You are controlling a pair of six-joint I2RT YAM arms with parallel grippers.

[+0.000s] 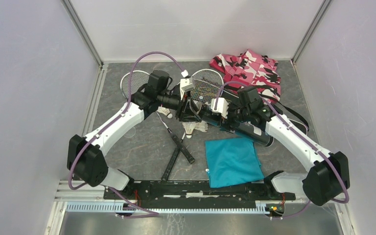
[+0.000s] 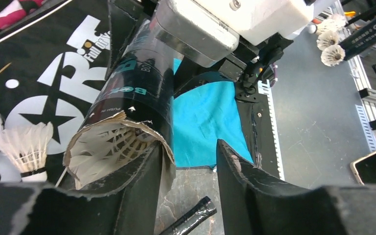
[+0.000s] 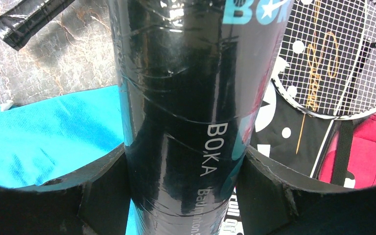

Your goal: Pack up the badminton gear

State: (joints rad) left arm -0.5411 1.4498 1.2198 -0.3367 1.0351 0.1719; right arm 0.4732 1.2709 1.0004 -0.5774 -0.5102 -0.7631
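1. Note right gripper (image 3: 183, 169) clamped round long black glossy tube (image 3: 186, 98), just above teal square cloth (image 3: 44, 137).
2. Note left gripper (image 2: 188, 152) spread, empty, at tube's frayed mouth beside that cloth.
3. Nudge white feather shuttlecock (image 2: 112, 147) deeper, straight along tube, sparing feathers.

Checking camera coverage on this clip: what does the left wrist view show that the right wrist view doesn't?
Left wrist only: the tube's torn open end with shuttlecocks inside, a loose shuttlecock lying on the bag, three far shuttlecocks, a phone, and the open left pincer.
Both: the right pincer shut on the tube's sides, the tube, the bag and the teal cloth.
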